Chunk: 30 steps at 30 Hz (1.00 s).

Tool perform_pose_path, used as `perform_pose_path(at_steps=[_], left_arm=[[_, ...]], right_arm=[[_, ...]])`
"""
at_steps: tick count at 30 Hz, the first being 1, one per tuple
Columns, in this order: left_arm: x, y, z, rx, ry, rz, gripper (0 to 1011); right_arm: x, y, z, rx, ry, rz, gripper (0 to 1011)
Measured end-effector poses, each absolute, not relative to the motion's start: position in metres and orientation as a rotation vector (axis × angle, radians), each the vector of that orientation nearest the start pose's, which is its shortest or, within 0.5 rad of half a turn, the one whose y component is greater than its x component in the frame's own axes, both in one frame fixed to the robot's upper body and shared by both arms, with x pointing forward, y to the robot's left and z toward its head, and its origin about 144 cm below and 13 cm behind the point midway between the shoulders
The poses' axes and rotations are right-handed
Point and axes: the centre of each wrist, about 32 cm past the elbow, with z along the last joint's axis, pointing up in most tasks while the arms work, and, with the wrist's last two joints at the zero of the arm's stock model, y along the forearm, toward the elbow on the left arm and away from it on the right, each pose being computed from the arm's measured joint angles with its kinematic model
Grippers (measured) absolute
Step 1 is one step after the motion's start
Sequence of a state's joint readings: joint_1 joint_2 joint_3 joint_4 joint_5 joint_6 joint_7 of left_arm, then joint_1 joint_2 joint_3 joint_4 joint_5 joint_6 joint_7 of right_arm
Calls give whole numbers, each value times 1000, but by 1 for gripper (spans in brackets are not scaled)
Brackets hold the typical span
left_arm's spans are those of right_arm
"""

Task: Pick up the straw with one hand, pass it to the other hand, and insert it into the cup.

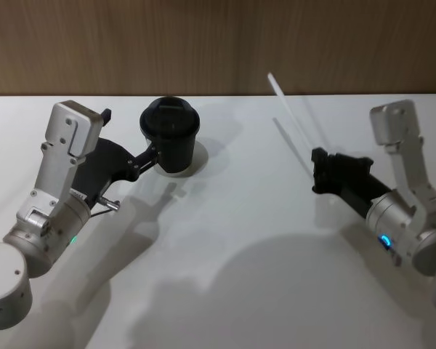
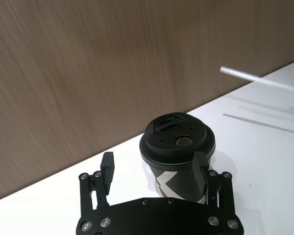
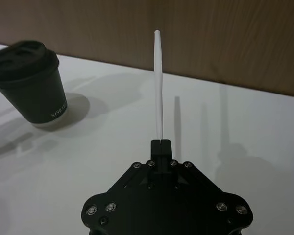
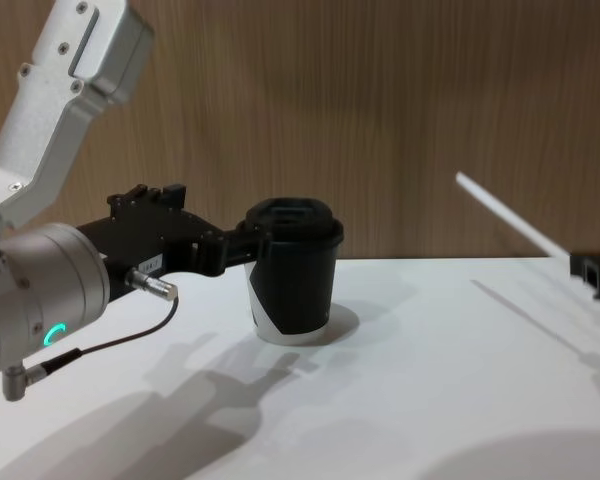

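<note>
Jaws of the right gripper were pressed together on the lower end of the straw, with no gap showing between them. The straw was held clear of the table, and its free length slanted up and away toward the wooden wall. The left gripper sat well apart from it, low over the table. Its jaws were spread wide and clamped on nothing, with one finger right against the side of the cup and the other standing off to the side. The cup stood near the wall with its lid on, and a small hole showed in the lid's top. Judged from this, the pick-up was done and bringing the straw to the cup was the step in hand, though the two grippers were not yet near each other. The next move would call for the right gripper to carry the straw toward the cup. The hole was small, so the later insertion would need the straw lined up closely over it.
</note>
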<state>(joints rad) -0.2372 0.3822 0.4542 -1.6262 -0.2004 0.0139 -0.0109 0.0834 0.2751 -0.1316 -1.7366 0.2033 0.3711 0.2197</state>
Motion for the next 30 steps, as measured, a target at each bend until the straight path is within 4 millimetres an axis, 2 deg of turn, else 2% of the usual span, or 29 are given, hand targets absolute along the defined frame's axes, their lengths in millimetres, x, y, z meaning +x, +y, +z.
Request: perform_pose_path(at_steps=[18, 30], left_arm=[[492, 198, 1204, 61, -268, 1124, 1002], [492, 198, 1204, 61, -268, 1124, 1001]], right_arm=[[469, -272, 1252, 107, -29, -1027, 0], [471, -276, 1268, 219, -35, -864, 0]])
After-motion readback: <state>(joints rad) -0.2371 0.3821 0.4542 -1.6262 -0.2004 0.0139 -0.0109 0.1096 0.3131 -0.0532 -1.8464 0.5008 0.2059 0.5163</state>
